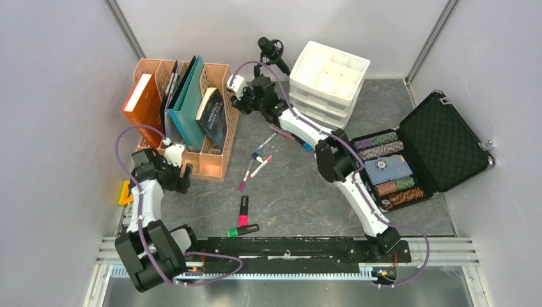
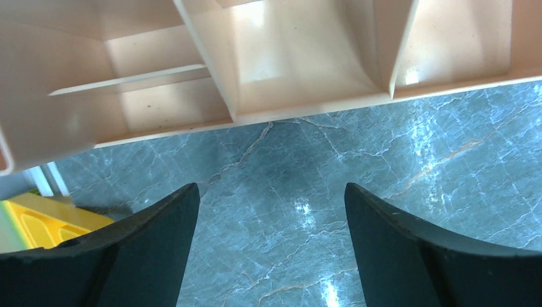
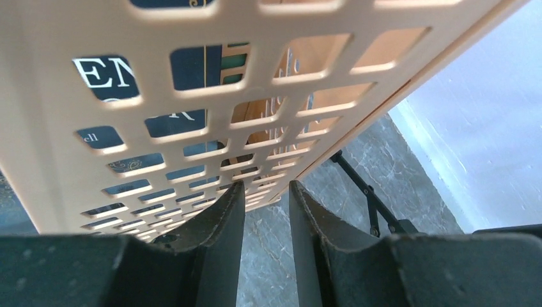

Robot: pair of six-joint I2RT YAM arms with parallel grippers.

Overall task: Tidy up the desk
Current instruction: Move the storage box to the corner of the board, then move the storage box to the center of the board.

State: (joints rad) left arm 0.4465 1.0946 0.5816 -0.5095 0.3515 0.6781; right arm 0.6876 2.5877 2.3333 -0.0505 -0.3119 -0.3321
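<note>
Bench (image 1: 300,198): is lying flat under everything, dark grey stone pattern with pale veins, reaching from the near aluminium rail to the grey walls.
Left end effector (image 2: 270,192): is hovering over bare bench with its fingers spread wide and nothing between them, just in front of the file rack's near left corner.
Right end effector (image 3: 266,187): is sitting close against the rack's lattice side wall, its fingers drawn to a narrow gap. Only bench is showing in that gap, so it is pinching nothing.
File rack (image 1: 216,161): peach plastic, is standing upright at the far left of the bench.
Orange book (image 1: 142,102): is standing in the rack's leftmost slot.
Teal folder (image 1: 188,105): is leaning in a middle slot.
Dark blue book (image 1: 214,118): is leaning in the rightmost slot, its lettering showing through the lattice in the right wrist view.
Drawer unit (image 1: 329,77): white, is standing by the far wall, right of the rack.
Black case (image 1: 447,137): is lying open at the right edge, with rows of chips (image 1: 390,169) sitting in it.
Markers (image 1: 261,165): are lying loose mid-bench, between rack and case.
Pink highlighter (image 1: 243,210): is lying nearer the rail, just above a green-capped marker (image 1: 243,230).
Yellow item (image 1: 124,192): is peeking out at the left edge beside the left arm; what it is cannot be told.
</note>
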